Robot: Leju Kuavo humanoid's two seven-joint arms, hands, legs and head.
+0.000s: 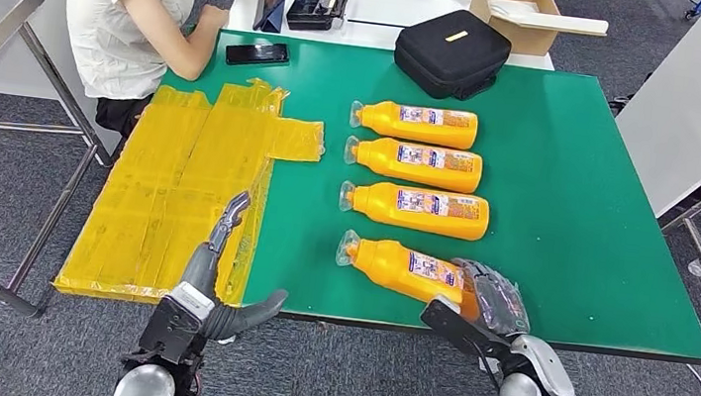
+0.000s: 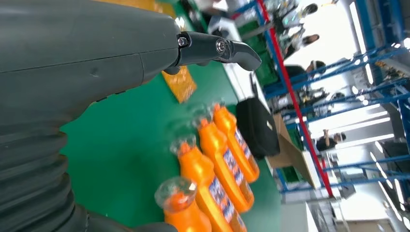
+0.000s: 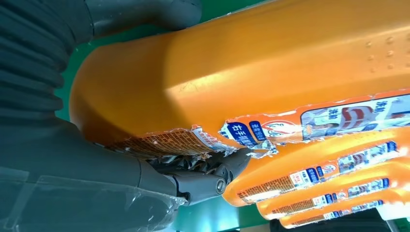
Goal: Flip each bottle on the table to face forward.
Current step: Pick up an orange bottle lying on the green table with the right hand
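Four bottles lie in a column on the green worktop (image 1: 577, 184); three far ones show labels up, look done. My right hand (image 1: 489, 299) wraps fingers (image 3: 203, 186) around the nearest bottle (image 1: 403, 267), skewed, label partly up. Left hand (image 1: 218, 273) spread, holding nothing.

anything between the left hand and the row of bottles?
Nothing visible. The left hand hovers with fingers apart above the yellow sheet, and only bare green table lies between it and the four orange bottles. The right hand already grips the nearest bottle.
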